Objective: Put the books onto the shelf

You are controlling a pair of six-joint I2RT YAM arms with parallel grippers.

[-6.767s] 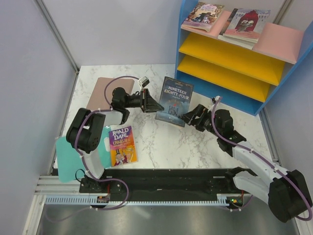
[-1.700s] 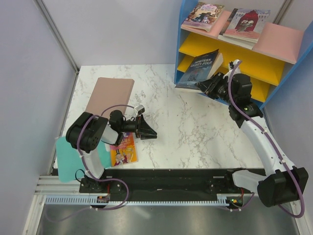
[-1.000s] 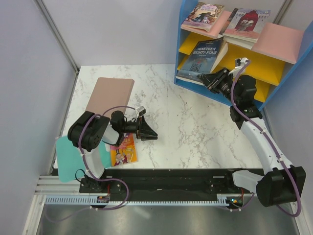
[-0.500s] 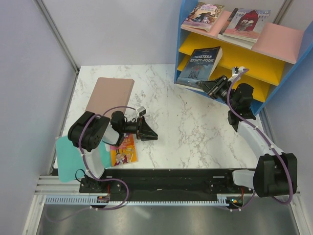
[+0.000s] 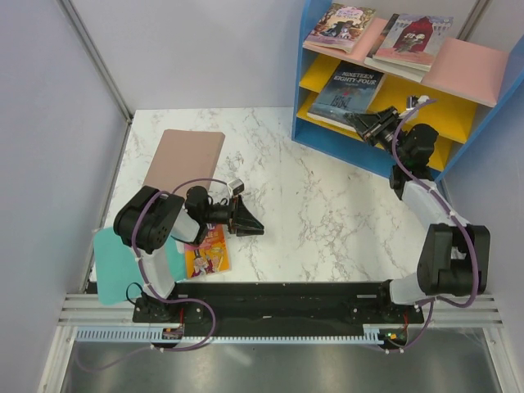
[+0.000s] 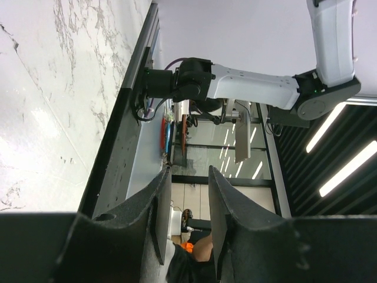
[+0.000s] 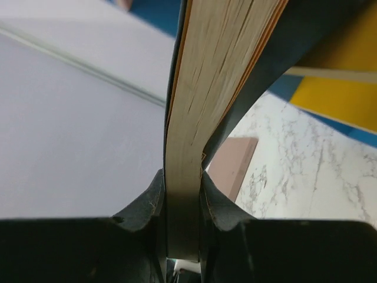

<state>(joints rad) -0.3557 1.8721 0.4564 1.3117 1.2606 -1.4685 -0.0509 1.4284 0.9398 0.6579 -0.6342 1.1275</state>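
White marble counter (image 5: 327,205), pale lilac walls. Blue-framed slanted shelf with pink top and yellow boards (image 5: 304,57) stands on it. Dark blue paperback (image 5: 352,88), cover reading "Nineteen Eighty-Four", is on the shelf's upper yellow board. The right wrist view shows the right claw (image 7: 182,183) pinching its page edge. Left claw (image 6: 189,174), well apart from the shelf: narrow gap, nothing in it.

The blue-framed shelf (image 5: 336,151) stands slanted at the table's (image 5: 327,213) far right corner. A pale illustrated paperback (image 5: 340,23) and a pink-red one (image 5: 413,37) lie flat on its pink top board (image 5: 475,70). The dark blue Nineteen Eighty-Four (image 5: 354,86) lies tilted, cover up, over the upper yellow board (image 5: 426,102), pinched in the right claw (image 5: 366,121). The yellow Roald Dahl (image 5: 210,255) lies flat near the table's near left corner.
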